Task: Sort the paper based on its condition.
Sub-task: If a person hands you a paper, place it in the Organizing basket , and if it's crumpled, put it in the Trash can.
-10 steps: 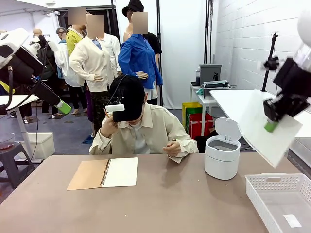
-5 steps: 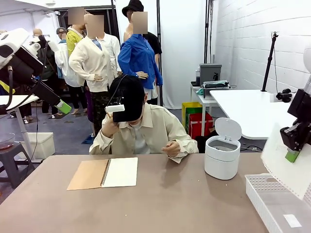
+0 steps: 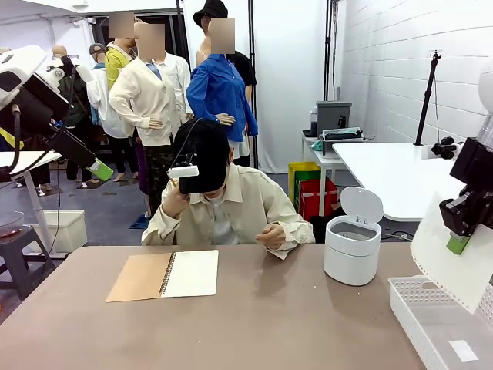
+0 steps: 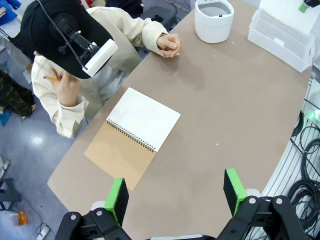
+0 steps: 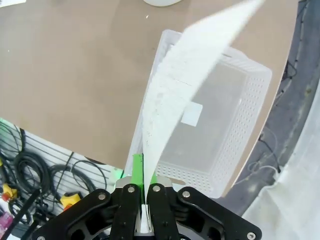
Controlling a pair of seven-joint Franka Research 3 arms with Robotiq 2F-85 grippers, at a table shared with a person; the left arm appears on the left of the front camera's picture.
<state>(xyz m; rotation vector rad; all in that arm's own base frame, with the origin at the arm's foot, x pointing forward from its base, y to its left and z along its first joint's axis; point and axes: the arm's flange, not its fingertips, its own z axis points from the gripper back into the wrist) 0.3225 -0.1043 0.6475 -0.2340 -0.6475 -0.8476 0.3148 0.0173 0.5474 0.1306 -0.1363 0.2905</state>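
A: Paper (image 3: 445, 262) hung where?
B: Over the white basket (image 3: 420, 282) at the counter's (image 3: 269, 324) right edge, right gripper (image 3: 459, 243) clamped on its edge, probably for dropping in. Left gripper (image 4: 175, 182) stood apart, idle.

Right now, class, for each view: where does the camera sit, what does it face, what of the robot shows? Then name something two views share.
Front view: fixed between the arms, facing the person across the table; the right gripper holds a paper sheet.
Left wrist: high above, looking down on the notebook; the left gripper stands open.
Right wrist: looking down into the white basket; its jaws pinch the sheet.
Shared: all three show the basket.
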